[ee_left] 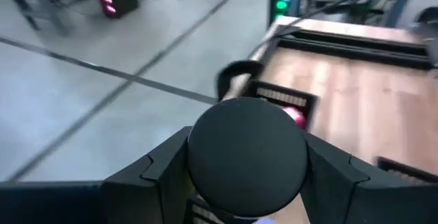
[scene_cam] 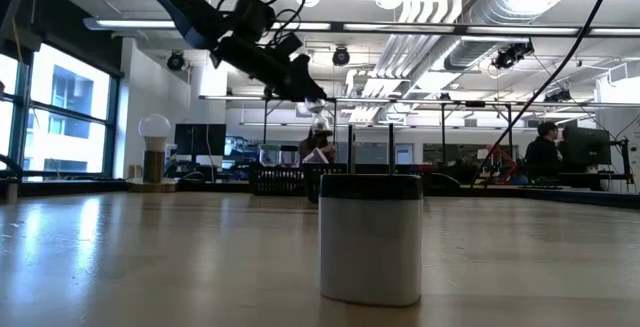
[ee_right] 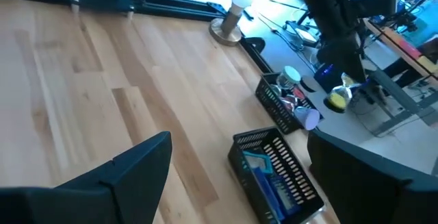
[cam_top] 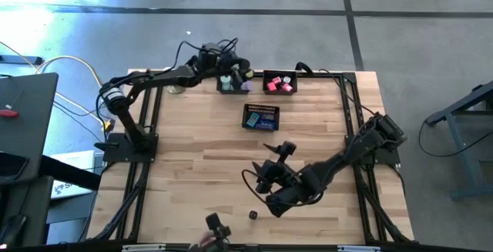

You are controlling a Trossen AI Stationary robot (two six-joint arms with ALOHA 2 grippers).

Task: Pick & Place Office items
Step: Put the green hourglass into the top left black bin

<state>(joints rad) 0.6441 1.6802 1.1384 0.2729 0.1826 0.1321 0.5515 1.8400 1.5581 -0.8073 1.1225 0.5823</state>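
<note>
My left gripper [cam_top: 235, 71] hangs over the far left mesh tray [cam_top: 223, 88], shut on a black-capped sand timer [ee_left: 246, 155]. That tray holds sand timers with teal and lavender caps [cam_top: 245, 85]. Beside it, a second tray [cam_top: 279, 73] holds pink-red cubes [cam_top: 279, 85]. A third tray [cam_top: 260, 117], mid-table, holds dark blue blocks [ee_right: 263, 172]. A small black-topped white plug-in charger stands on end near the front edge [cam_top: 253, 215]. My right gripper [cam_top: 273, 163] is open over the table's near middle, with nothing between its fingers [ee_right: 137, 169]. My left gripper pinches the sand timer by its rim [ee_left: 198, 148] between its two fingers, one on each side. The fingers come almost level from the table's left, slanting a little down. The piece is lifted clear above the far trays, with its flat round face toward the wrist.
A white ball on a metal base [ee_right: 233, 8] stands at the far left corner. Black frame rails [cam_top: 350, 121] run along the table's sides. Bare wood lies between the trays and the front edge. A person [scene_cam: 545, 147] sits in the room behind.
</note>
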